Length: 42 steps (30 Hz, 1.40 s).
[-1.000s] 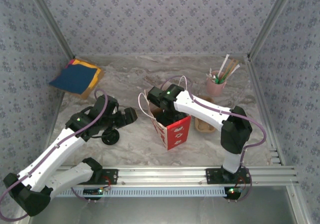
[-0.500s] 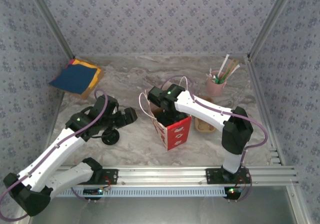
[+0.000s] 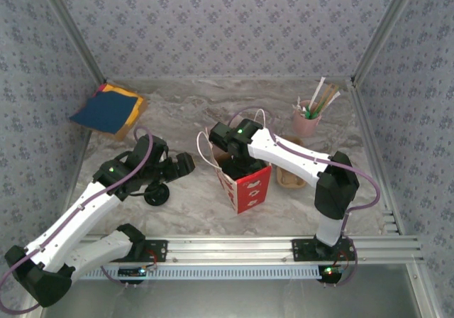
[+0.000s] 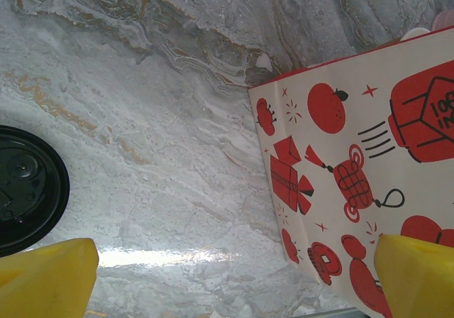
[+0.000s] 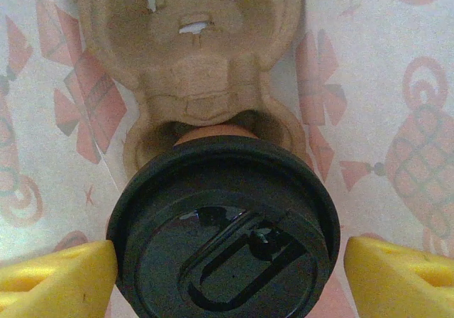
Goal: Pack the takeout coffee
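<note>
Takeout coffee [image 5: 221, 226]: brown cup with its black lid on, seated in a well of the pulp cup carrier [image 5: 191, 62], down inside the red-and-white paper bag [image 3: 248, 187].
Right claw [image 5: 228, 272]: down in the bag, fingertips [image 5: 57, 275] close on either side of the lid. Whether they press it or stand just clear, I cannot tell.
Left claw [image 4: 227, 279]: spread wide, holding nothing, over bare worktop [image 4: 177, 119] between the bag and a loose black lid [image 4: 25, 187].
Handling: probably light and thin-walled, so easily crushed; liable to spill if tipped; the plastic lid looks slick and could pop off under a squeeze.
Where to hold: the cup wall just below the lid, kept upright, with gentle pressure — not the lid rim.
</note>
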Available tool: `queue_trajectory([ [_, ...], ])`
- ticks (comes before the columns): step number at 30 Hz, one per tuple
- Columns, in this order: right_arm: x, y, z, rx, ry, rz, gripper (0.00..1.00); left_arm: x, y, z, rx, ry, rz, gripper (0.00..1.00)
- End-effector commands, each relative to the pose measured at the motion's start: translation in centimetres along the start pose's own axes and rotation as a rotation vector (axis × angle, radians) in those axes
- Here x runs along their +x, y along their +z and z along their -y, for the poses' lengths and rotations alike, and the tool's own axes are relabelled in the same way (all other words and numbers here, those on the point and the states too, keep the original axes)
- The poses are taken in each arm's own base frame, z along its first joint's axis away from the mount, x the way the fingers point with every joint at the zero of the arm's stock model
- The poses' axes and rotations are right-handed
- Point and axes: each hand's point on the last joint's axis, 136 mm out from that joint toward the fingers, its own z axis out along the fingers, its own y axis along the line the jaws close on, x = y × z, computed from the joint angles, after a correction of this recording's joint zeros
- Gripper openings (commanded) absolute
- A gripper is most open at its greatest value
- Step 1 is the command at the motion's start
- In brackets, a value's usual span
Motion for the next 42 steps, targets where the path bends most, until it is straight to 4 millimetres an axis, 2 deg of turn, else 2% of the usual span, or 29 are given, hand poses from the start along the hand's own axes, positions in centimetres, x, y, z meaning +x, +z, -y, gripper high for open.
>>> queue_trajectory([
  [1,0.2,-1.67,0.32,0.005,0.025,0.025,0.85,-0.14,0.07,-0.05,0.007,-0.008,0.007,1.0],
  [42,0.23,-2.53,0.26,0.001,0.033,0.039,0.86,-0.16,0.01,-0.03,0.007,-0.006,0.009,1.0],
])
